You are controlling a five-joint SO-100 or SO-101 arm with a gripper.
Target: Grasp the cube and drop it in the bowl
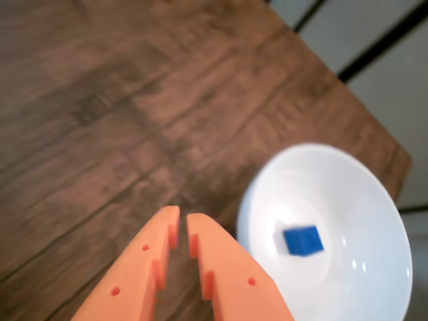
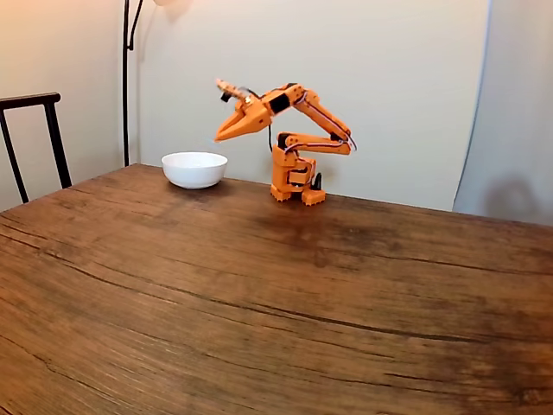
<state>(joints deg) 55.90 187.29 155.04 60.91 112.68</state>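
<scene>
blue cube (image 1: 303, 240): lies loose on the floor of the white bowl (image 1: 374, 200), so the drop looks done. orange hand (image 1: 182, 221): empty, tips nearly closed, raised beside the bowl above the wooden table (image 1: 87, 120).

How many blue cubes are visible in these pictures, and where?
1. The cube lies inside the bowl in the wrist view, to the right of the gripper. In the fixed view, the bowl's wall hides its inside.
</scene>
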